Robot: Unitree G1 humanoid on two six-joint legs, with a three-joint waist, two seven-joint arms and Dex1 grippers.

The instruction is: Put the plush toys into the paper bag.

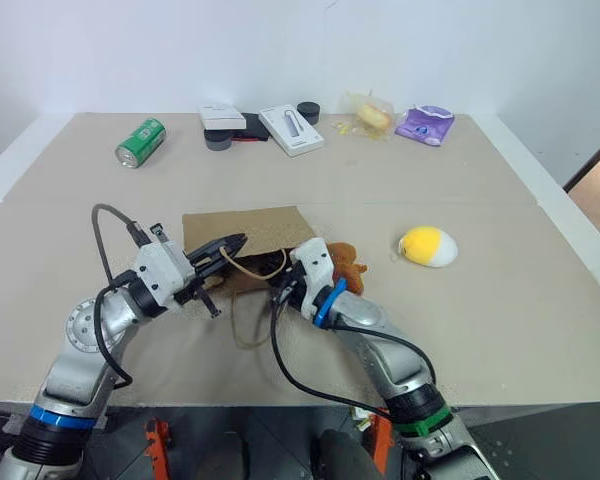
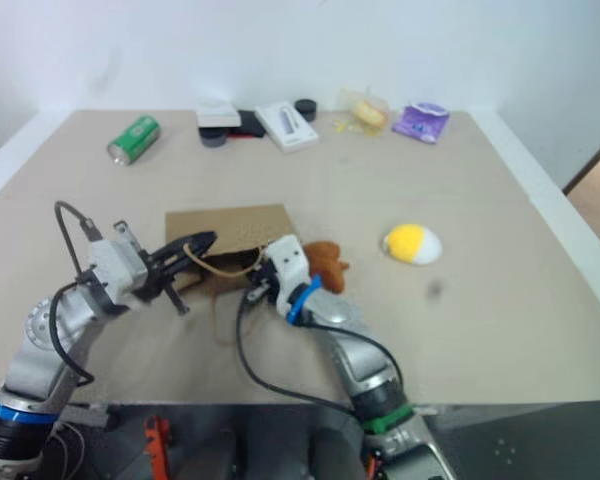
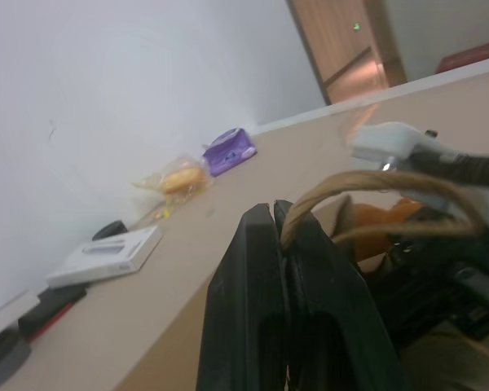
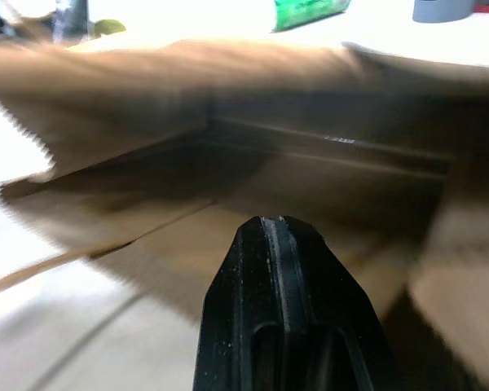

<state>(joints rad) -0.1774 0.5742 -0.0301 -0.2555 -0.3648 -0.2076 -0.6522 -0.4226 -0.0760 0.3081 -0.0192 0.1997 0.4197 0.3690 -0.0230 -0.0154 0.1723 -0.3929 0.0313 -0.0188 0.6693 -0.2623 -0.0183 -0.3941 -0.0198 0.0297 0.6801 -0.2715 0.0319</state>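
left fingers [image 3: 281,236]: pinching bag handle [image 3: 367,183] | right fingers [image 4: 279,232]: closed, seemingly at paper bag [image 1: 242,232] mouth

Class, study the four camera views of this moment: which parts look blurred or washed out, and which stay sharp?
Right wrist view: the brown kraft paper bag is smeared, the tabletop beyond it washed out bright, while the shut right gripper stays sharp. Left wrist view: the tan twisted-cord handle is soft-edged and the left gripper crisp. Head views: the yellow-and-white egg-shaped plush casts only a faint shadow.

Beige table [image 1: 500,330], white wall [image 1: 430,50]
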